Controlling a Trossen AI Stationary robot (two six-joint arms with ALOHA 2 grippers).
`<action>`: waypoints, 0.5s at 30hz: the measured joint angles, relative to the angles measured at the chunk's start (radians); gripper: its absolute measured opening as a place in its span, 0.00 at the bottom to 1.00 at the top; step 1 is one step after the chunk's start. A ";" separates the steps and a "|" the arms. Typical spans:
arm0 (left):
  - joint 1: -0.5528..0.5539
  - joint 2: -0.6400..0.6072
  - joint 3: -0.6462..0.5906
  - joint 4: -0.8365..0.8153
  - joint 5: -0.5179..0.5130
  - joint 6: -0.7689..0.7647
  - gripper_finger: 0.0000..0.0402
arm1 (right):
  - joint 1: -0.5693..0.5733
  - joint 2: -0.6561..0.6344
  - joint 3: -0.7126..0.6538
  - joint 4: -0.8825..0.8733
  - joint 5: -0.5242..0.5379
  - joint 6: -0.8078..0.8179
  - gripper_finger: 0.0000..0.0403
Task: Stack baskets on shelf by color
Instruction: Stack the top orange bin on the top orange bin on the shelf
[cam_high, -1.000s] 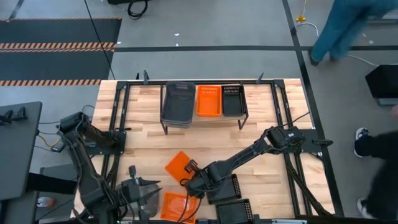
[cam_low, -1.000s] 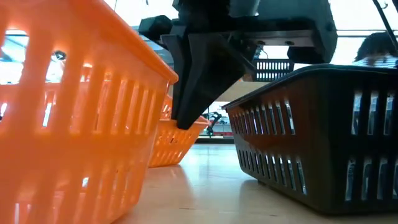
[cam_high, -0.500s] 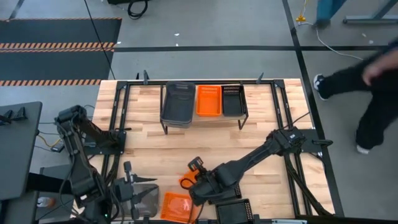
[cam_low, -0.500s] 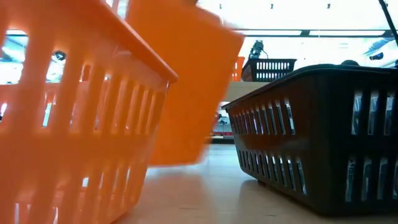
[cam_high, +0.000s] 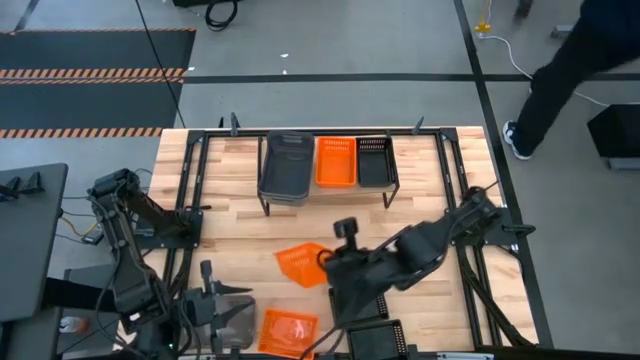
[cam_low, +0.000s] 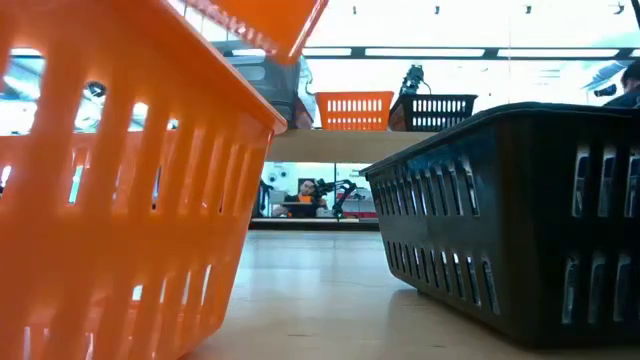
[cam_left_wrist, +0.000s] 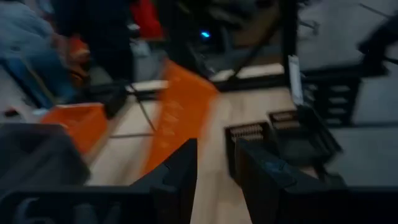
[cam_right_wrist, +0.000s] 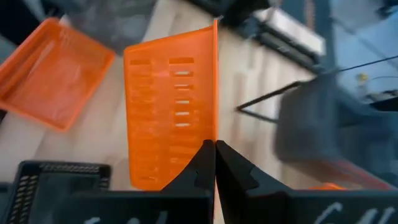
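Right gripper (cam_high: 322, 262) pinched tight on rim of orange basket (cam_high: 301, 264), holding it tilted, up off table, lower middle of high view. Second orange basket (cam_high: 288, 331) flat on table at bottom edge, just below it. Left gripper (cam_high: 212, 300) at lower left, fingers partly apart, holding nothing. Shelf (cam_high: 271, 205) at upper middle: grey basket (cam_high: 286, 166), orange basket, black basket (cam_high: 373, 160) in row on top.

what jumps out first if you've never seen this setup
The right gripper near the table's middle, shut on the rim of an orange basket it holds tilted in the air. Behind it, the shelf carries grey, orange and black baskets side by side.
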 joint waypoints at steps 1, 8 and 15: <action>-0.004 0.000 0.000 0.000 0.020 0.000 0.29 | -0.001 -0.016 0.000 0.000 0.019 0.000 0.02; -0.026 0.001 0.000 0.042 0.024 0.000 0.29 | -0.014 -0.115 0.000 -0.002 0.172 -0.017 0.03; -0.026 0.001 0.000 0.058 0.027 -0.015 0.29 | -0.066 -0.169 0.000 -0.034 0.319 -0.019 0.03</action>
